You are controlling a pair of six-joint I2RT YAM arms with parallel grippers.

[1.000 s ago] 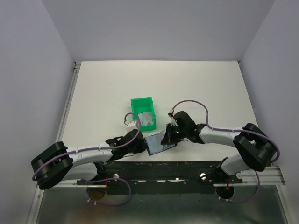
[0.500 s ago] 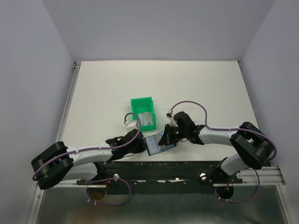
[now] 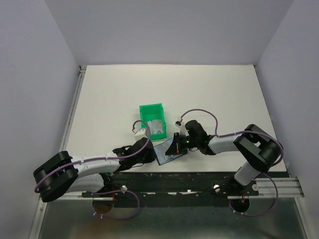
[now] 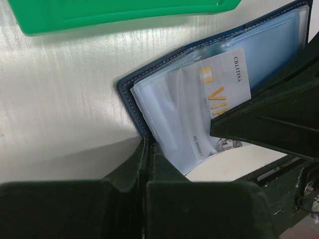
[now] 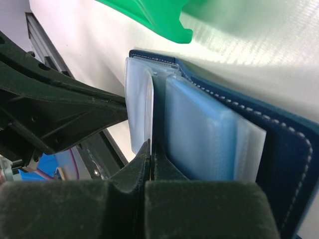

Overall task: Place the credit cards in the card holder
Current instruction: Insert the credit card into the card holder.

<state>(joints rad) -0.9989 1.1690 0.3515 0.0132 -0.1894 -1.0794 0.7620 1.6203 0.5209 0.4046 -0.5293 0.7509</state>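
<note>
I work in a plain booth: a pale lavender-grey back wall, with a matching left wall and right wall, closes in around a white tabletop. A thin metal strip runs along its left edge and a black mounting rail crosses its near edge, with dull grey sheet metal below. Soft, even light gives the white surface a faint sheen close up.

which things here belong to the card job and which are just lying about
Job: card holder; credit card partly in its sleeve; pale card in the bin; left gripper; right gripper; green bin.
Lying about: table.
</note>
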